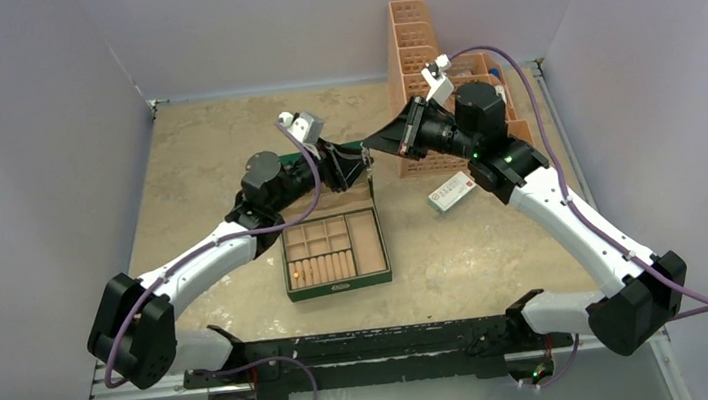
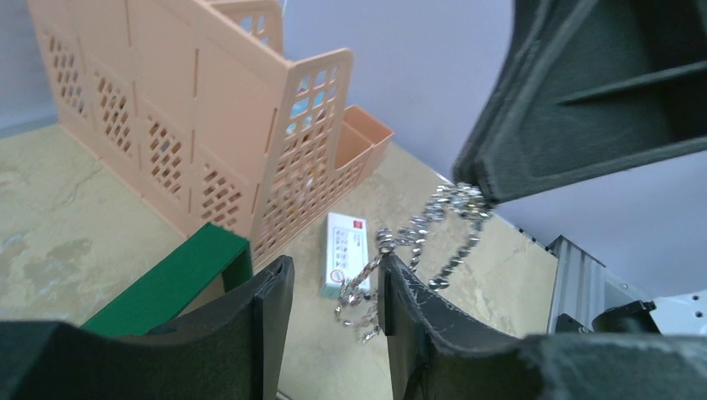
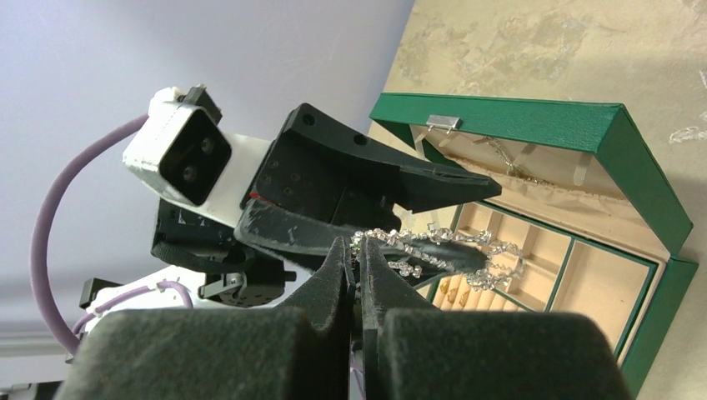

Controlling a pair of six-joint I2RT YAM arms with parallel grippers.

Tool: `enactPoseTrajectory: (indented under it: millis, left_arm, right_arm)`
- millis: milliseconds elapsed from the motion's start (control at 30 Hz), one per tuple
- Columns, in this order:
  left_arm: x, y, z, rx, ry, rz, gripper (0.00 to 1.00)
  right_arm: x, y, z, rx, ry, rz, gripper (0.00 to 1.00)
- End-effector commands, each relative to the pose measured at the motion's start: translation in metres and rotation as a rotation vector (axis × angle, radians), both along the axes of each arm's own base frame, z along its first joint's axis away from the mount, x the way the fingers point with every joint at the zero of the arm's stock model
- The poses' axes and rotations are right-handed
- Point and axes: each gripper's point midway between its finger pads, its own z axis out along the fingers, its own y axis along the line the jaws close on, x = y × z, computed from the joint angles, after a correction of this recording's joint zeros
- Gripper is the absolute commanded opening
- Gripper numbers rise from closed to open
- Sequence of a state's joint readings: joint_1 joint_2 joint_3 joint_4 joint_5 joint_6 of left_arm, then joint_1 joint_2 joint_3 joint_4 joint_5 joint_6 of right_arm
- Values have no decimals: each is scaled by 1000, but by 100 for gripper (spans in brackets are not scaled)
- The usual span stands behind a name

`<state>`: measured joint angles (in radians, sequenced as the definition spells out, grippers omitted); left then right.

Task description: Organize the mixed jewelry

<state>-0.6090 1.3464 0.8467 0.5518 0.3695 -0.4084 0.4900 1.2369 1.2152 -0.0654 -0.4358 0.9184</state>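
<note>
Both arms meet in the air above the middle of the table (image 1: pixel 177 180), over the raised lid (image 3: pixel 534 112) of the green box (image 1: pixel 339 284). Right jaws: clenched on the silver chain (image 3: pixel 433 250), tips pressed together with the links pinched between them. From that pinch the chain hangs in a loose loop and drapes across the lower finger (image 3: pixel 433 250) of my left jaws. Left jaws: released, standing apart. In the left wrist view the tail of the chain dangles in the gap and touches the inner face of one finger (image 2: pixel 408 325), and nothing is squeezed. The chain is therefore off the table, strung between the two sets of jaws and carried by the right ones alone. The green box lies open at the table's middle, closer to the near edge than to the far edge, lid tilted up on its far side. Gold-coloured pieces (image 1: pixel 322 267) sit in the slotted row of its tan tray. Another thin chain (image 3: pixel 504 158) seems to lie against the lid lining, but it is too fine to be sure. The white card box (image 1: pixel 453 192) lies flat on the table to the right of the green box, near the peach organizer (image 1: pixel 413 47) at the far right corner.
</note>
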Motion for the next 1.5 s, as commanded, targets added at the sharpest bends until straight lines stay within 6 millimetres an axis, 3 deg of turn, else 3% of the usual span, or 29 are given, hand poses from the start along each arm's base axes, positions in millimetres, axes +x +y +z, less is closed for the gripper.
enactPoseTrajectory:
  millis: [0,133,300,367,767,1200,1467]
  left_arm:
    - [-15,-5,39,-106,-139,-76,42]
    - [-10,-6,40,-109,-138,-66,36]
    - [-5,-3,38,-96,-127,-32,7]
    - [-1,2,34,-82,-113,4,0]
    - [3,32,7,79,22,156,0]
    - [10,71,-19,358,170,320,0]
    - [22,77,-33,407,219,390,0]
  right_arm:
    - [-2,1,24,46,-70,3,0]
    - [-2,1,25,47,-71,2,0]
    - [0,0,21,42,-62,-7,0]
    - [2,0,18,38,-56,-15,0]
    - [29,7,-28,-40,15,-63,0]
    - [39,31,-75,-136,75,-109,0]
    - [51,35,-90,-169,78,-190,0]
